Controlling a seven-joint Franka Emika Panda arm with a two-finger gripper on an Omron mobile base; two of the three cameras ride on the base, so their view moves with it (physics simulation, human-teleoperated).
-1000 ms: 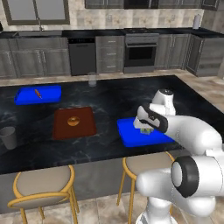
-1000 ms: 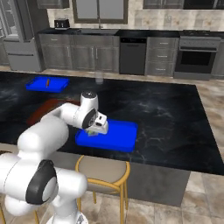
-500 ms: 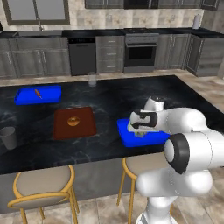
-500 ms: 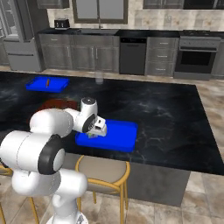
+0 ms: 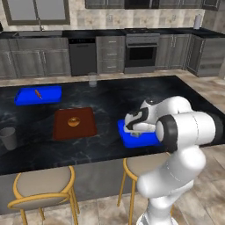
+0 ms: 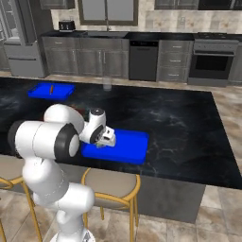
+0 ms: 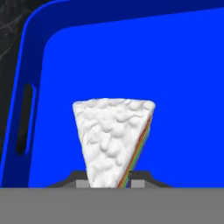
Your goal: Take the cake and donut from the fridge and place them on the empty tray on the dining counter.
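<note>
The cake (image 7: 114, 138), a white-iced wedge with a rainbow side, sits low over the blue tray (image 7: 175, 87) with its narrow end between my fingertips (image 7: 141, 179). My gripper (image 7: 111, 181) is shut on the cake. From the base, the gripper (image 5: 134, 128) (image 6: 107, 139) hangs low over the near left part of the tray (image 5: 145, 140) (image 6: 127, 146) on the dining counter (image 5: 105, 99) (image 6: 179, 123). The donut is out of view. The fridge (image 6: 12, 42) stands at the far left.
A brown tray (image 5: 74, 123) with a round brown pastry lies left of the blue tray. A smaller blue tray (image 5: 37, 94) (image 6: 49, 90) sits further back. A grey cup (image 5: 8, 137) and a glass (image 5: 92, 80) stand on the counter. Stools (image 5: 41, 184) line the front.
The arm has raised its elbow, lowering the hand and the cake close onto the near part of the blue tray. The trays have not moved.
</note>
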